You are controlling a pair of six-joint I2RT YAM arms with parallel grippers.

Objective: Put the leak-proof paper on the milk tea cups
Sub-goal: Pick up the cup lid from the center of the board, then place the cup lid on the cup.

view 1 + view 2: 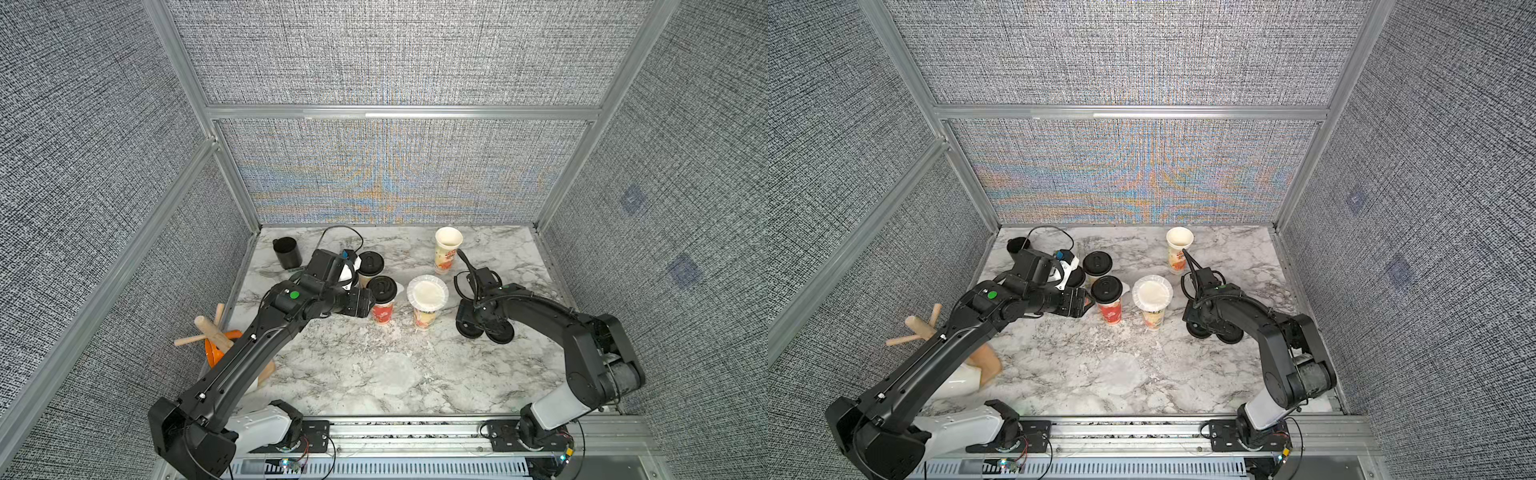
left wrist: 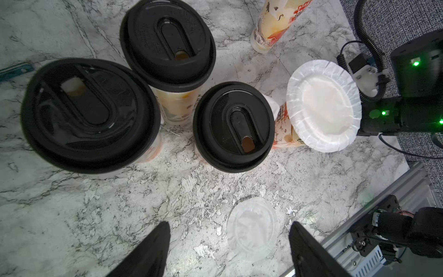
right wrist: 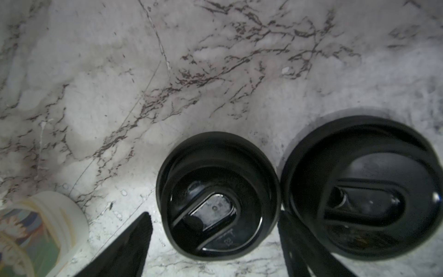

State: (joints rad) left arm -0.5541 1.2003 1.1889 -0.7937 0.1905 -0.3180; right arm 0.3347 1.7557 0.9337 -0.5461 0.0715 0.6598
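One leak-proof paper [image 1: 427, 293] [image 1: 1152, 293] [image 2: 323, 105] lies over the mouth of a milk tea cup [image 1: 424, 318] at mid table. Another paper [image 1: 392, 372] [image 2: 253, 226] lies flat on the marble nearer the front. An uncovered cup [image 1: 448, 249] stands at the back. Three cups carry black lids [image 2: 91, 112] [image 2: 167, 40] [image 2: 233, 127]. My left gripper [image 1: 365, 305] [image 2: 229, 225] is open and empty beside the lidded cups. My right gripper [image 1: 478, 322] [image 3: 214, 215] hangs low, open around a loose black lid [image 3: 218, 196], one finger apart from it.
A second loose black lid [image 3: 364, 189] [image 1: 500, 332] lies against the first, right of the papered cup. A plain black cup [image 1: 287, 252] stands at the back left. Wooden utensils in an orange holder [image 1: 214, 336] sit at the left edge under my left arm.
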